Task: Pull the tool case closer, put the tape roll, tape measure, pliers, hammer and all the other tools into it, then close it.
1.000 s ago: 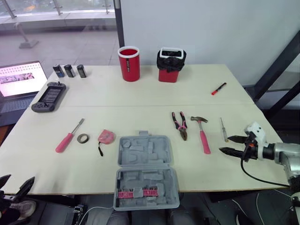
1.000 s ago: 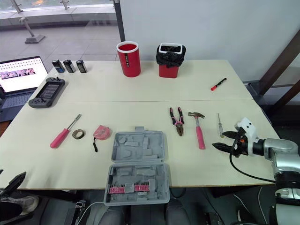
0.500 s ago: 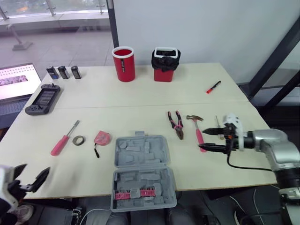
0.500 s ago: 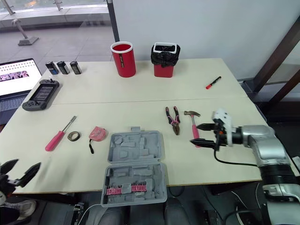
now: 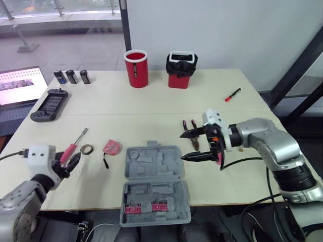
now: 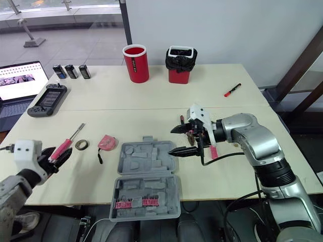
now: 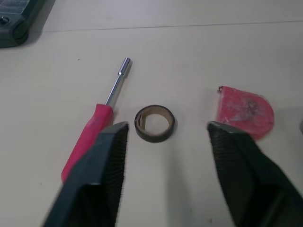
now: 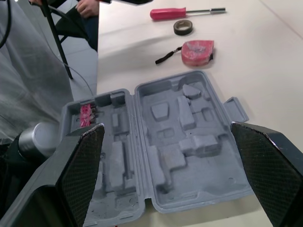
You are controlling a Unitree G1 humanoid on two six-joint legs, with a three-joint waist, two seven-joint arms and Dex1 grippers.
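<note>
Tool case (image 5: 155, 184) lies open at the near edge of the counter (image 5: 151, 106). Both grey moulded halves face up, and the near half carries a row of pink bits (image 5: 146, 207). The right hand (image 5: 181, 146) hovers at the right edge of the case's far half, its two black fingers spread wide and nothing between them. Just beyond the case on that side, the pliers (image 5: 192, 132) lie partly behind this hand, and the pink handle of the hammer (image 6: 212, 151) shows past its wrist. Left of the case's far half lie three tools, each apart from the next: the tape measure (image 5: 113, 147) nearest, then the tape roll (image 5: 89, 149), then a screwdriver (image 5: 70, 150) with a pink handle. The left hand (image 7: 165, 130) is low over the counter, farther left of the case and released. The tape roll lies just ahead, in line with the gap between its spread fingers, and the screwdriver handle runs beside one finger. Well beyond the case stand a red cup (image 5: 136, 68) and a bin (image 5: 181, 70) lined in black. A red marker (image 5: 232, 95) lies beyond the case to the right.
</note>
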